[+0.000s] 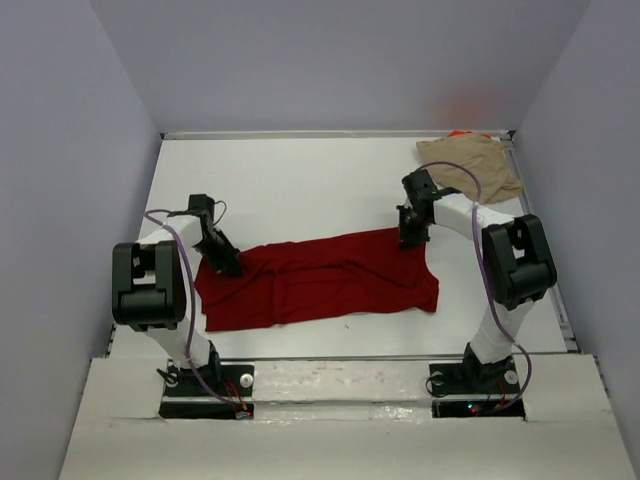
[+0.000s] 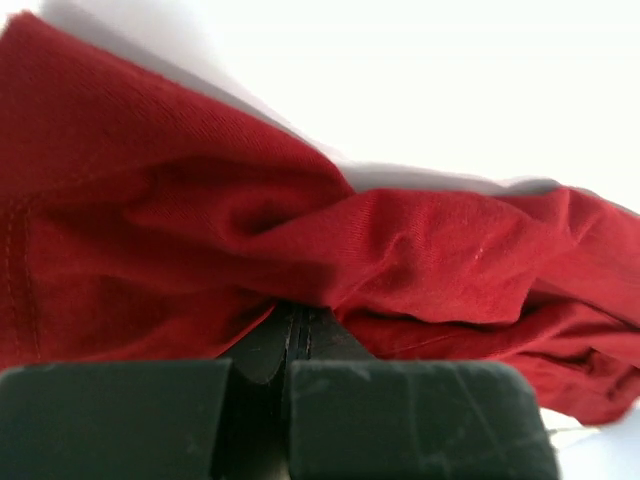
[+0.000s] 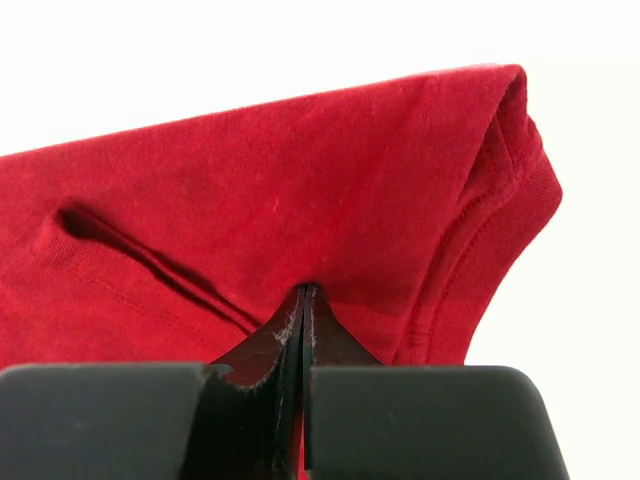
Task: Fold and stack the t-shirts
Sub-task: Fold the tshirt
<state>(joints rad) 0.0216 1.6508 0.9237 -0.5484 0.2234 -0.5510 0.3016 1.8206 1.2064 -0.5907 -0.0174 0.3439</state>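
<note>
The large dark red cloth t-shirt [image 1: 320, 280], lying at the middle of the white surface [image 1: 290, 190], is clamped at its 9 o'clock end by the left gripper [image 1: 222, 262] and at its 2 o'clock corner by the right gripper [image 1: 408, 238], and these thin pinches could be lost if the cloth is pulled unevenly.

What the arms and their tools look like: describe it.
The left arm and right arm have white links with chunky black joint housings; a thin purple cable loops along each. The left tool and right tool are black, with two flat scuffed fingers.
</note>
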